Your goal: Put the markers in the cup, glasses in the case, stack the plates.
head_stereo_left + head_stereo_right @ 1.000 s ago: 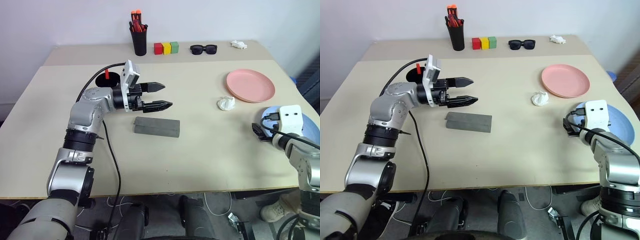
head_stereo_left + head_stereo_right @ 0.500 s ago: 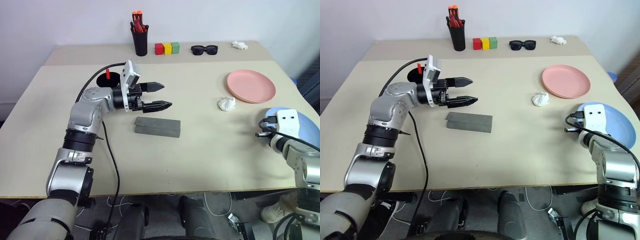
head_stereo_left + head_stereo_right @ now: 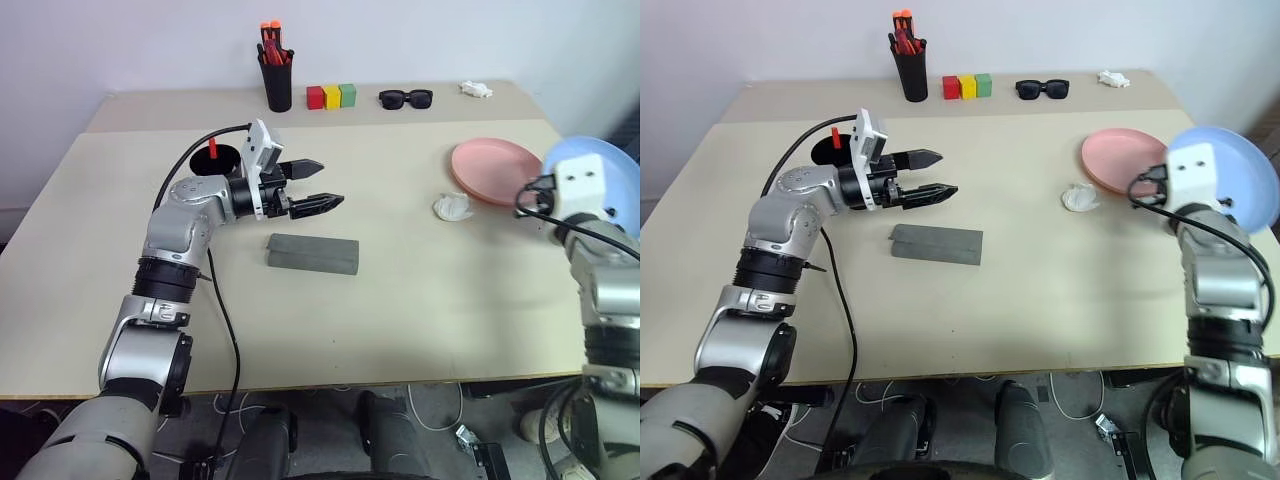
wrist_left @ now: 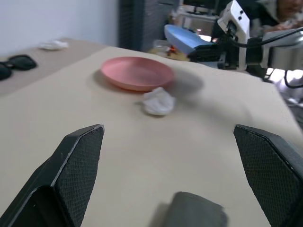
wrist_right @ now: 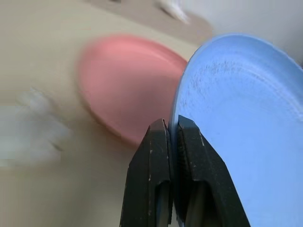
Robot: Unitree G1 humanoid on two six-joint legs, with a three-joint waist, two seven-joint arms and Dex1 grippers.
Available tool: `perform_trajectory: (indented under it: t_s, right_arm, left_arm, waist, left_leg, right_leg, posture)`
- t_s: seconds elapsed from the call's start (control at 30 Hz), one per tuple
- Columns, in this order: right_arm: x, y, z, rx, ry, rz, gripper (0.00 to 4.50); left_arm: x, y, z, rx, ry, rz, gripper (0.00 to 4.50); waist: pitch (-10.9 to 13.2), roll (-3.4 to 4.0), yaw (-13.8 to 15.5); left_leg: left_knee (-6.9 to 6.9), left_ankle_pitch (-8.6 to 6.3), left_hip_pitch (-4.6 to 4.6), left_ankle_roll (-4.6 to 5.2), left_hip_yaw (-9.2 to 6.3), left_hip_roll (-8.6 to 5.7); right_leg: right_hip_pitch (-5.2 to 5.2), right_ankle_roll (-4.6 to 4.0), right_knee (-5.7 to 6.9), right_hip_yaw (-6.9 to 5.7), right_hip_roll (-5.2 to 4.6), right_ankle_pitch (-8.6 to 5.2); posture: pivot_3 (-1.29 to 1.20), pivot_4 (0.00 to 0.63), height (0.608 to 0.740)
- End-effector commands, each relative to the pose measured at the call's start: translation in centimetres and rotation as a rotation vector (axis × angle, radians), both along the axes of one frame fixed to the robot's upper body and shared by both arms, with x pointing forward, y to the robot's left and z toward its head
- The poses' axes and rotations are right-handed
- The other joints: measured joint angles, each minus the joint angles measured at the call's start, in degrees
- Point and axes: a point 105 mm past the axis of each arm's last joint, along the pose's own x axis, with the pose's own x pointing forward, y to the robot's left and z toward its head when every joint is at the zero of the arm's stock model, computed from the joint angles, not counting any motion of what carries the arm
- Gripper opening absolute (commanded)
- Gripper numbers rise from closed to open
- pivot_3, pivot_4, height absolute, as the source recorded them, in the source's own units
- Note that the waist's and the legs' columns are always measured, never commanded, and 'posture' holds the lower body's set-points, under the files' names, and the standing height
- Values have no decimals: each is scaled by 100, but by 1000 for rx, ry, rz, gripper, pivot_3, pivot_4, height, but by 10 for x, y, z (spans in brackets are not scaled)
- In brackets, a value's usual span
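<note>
Light blue and tilted on edge, the blue plate [image 3: 1230, 180] hangs off the table in the right gripper [image 5: 171, 135], whose fingers are clamped on its rim; the pink plate [image 3: 497, 171] lies flat on the table just beside it, toward the robot's left, so the right arm is plainly the nearer one for stacking. The left gripper [image 3: 312, 186] hovers with jaws wide apart above the closed grey case [image 3: 313, 253]; the cup [image 3: 216, 160] stands behind that arm with a red marker [image 3: 213, 148] upright in it.
</note>
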Motion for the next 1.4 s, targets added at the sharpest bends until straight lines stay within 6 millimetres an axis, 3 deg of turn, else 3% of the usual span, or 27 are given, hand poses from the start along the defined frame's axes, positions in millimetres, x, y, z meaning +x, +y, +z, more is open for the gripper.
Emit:
perform_trajectory:
  t_s: [0.03,0.13,0.23,0.33,0.57,1.0,1.1,1.17,1.27,1.4]
  right_arm:
    - [24,26,24,-123,-80,137,32]
    - [43,37,31,-134,-100,201,32]
    - [54,45,22,-86,-66,254,32]
    - [57,49,13,-93,-35,289,1024]
    - [59,32,17,-147,-41,202,4457]
    - [55,39,32,34,-117,274,4457]
    - [54,40,42,215,-158,302,4457]
    - [50,43,46,223,-167,335,4457]
    - [40,61,45,89,-155,439,4457]
    - [30,100,33,-50,-72,582,4457]
  left_arm:
    - [2,2,25,-55,-99,45,4500]
    - [-2,1,27,-85,-97,56,4500]
    - [-4,4,26,-75,-106,79,4500]
    - [-6,7,26,-81,-102,94,4500]
    - [-9,12,27,-86,-94,117,4500]
    - [-6,7,30,-94,-88,104,4500]
    - [-6,6,31,-93,-91,99,4500]
    - [-6,7,32,-97,-91,99,4500]
    - [-5,8,32,-99,-91,102,4500]
    - [-5,9,31,-100,-87,102,4500]
  waist:
    - [1,1,3]
    - [2,1,0]
    - [2,1,11]
    - [2,1,19]
    - [3,3,-64]
    - [3,3,-137]
    - [3,3,-135]
    - [3,3,-130]
    - [3,3,-129]
    - [3,3,-145]
  left_leg:
    - [0,0,-2,0,0,0]
    - [-5,0,-4,-1,-1,0]
    - [-8,1,-8,-2,-5,-1]
    - [-10,1,-9,-3,-5,-1]
    - [-10,2,-8,-5,-5,-3]
    - [-13,2,-8,-5,-6,-2]
    - [-12,2,-8,-5,-6,-2]
    - [-12,2,-8,-5,-6,-2]
    - [-12,2,-9,-5,-7,-2]
    - [-10,2,-8,-5,-6,-3]
  right_leg:
    - [-1,0,-2,0,0,0]
    - [-5,0,-4,-1,0,0]
    - [-6,0,-8,-2,0,1]
    - [-5,0,-9,-2,-1,1]
    - [-8,2,-7,0,-1,2]
    - [-8,2,-6,0,-1,2]
    - [-8,2,-6,0,-1,2]
    - [-8,2,-5,0,-1,2]
    - [-7,2,-1,-1,-1,2]
    - [-9,3,3,0,-1,2]
  posture:
    - [0,150,740]
    - [0,150,740]
    - [0,150,740]
    - [0,150,740]
    - [0,150,740]
    - [0,150,740]
    - [0,150,740]
    - [0,150,740]
    - [0,150,740]
    - [0,150,740]
